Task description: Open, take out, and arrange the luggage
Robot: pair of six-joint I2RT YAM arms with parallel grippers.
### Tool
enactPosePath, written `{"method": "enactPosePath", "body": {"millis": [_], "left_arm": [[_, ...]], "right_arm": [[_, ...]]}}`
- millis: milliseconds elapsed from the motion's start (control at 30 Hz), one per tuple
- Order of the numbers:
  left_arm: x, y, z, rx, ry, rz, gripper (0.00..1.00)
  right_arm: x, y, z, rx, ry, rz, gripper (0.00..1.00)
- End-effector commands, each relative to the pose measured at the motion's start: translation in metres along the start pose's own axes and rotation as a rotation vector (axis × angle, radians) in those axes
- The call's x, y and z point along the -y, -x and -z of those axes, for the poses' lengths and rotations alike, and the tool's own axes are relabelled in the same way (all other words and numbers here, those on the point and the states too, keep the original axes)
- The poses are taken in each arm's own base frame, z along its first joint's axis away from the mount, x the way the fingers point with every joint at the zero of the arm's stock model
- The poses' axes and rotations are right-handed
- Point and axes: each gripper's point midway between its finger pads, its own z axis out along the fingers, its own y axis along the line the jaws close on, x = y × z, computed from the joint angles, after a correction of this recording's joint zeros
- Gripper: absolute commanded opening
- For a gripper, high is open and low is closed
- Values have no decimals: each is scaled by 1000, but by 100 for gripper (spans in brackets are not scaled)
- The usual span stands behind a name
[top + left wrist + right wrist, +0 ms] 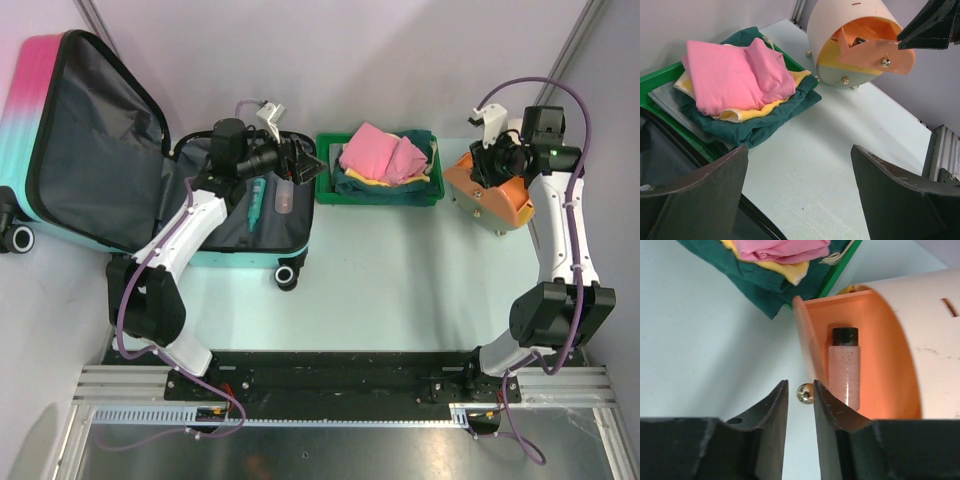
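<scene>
1. pink-to-teal hard shell marks the luggage (90,150): you find it at the far left of the table (400,290), open, with the lid propped up on the left, its dark grey lining showing, and the base lying flat to the right of it.
2. inside the base you see a teal item (258,203) and a small clear bottle (284,195) on the lining.
3. the left gripper (800,195) hovers over the right end of the base, just beside the green tray (325,192). its fingers are spread wide and nothing is between them.
4. the tray holds folded clothes (380,155): pink on top, yellow and dark green below.
5. the white-and-orange cylinder (492,195) lies on its side to the right of the tray, with its orange door (804,335) swung open. a clear tube with a black cap (845,367) sits inside.
6. the right gripper (800,385) is at the door's edge, fingers drawn to a slim gap. a small metal knob (805,393) sits beyond the fingertips.
</scene>
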Motion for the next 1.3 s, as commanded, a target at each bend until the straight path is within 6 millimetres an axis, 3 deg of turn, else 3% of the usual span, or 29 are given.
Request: {"method": "enactPosePath", "body": {"millis": [0, 67, 133, 600, 833, 1033, 1267], "left_arm": [[5, 14, 6, 28, -1, -47, 88], [5, 14, 6, 28, -1, -49, 88], [4, 15, 6, 28, -1, -50, 88], [-3, 11, 3, 21, 16, -42, 88], [-11, 8, 5, 17, 37, -39, 88], [-16, 4, 5, 9, 48, -32, 88], [-22, 4, 6, 10, 56, -30, 88]], "right_arm": [[-13, 0, 13, -2, 42, -26, 27], [-11, -6, 8, -29, 36, -33, 20], [-1, -12, 3, -62, -10, -40, 20], [72, 1, -15, -44, -325, 7, 20], [79, 3, -20, -41, -351, 72, 21], [100, 0, -20, -55, -464, 188, 21], [99, 5, -20, -45, -494, 269, 22]]}}
